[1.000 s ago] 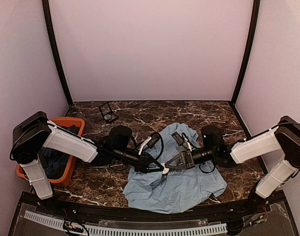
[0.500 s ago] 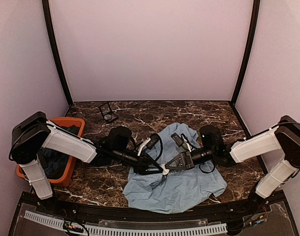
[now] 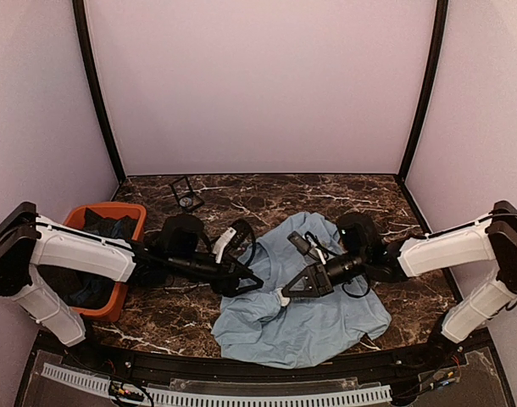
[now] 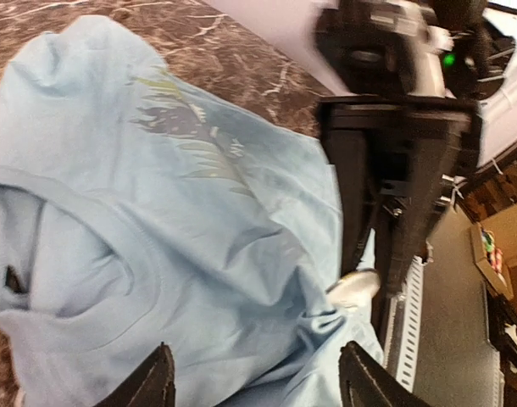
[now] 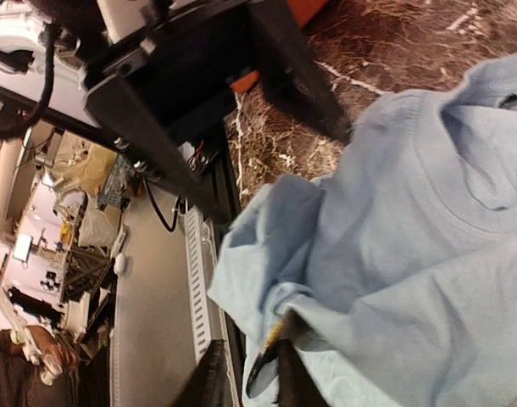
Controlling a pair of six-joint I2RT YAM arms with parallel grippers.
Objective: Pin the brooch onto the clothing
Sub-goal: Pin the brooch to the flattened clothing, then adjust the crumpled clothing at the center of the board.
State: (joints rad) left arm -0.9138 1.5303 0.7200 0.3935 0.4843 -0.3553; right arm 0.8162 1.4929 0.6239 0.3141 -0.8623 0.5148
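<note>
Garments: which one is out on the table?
The light blue T-shirt, lying rumpled on the marble table; the darker ones sit in the orange bin at left.

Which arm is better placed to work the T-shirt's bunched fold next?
Right, likely: the right gripper sits right at the light blue T-shirt's bunched fold, whereas the left gripper hangs wide open at the shirt's edge, gripping nothing.

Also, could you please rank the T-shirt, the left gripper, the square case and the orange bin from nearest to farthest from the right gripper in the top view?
1. The T-shirt: directly under the right gripper.
2. The left gripper: just to its left, at the shirt's left edge.
3. The square case, back left.
4. The orange bin, far left.
</note>
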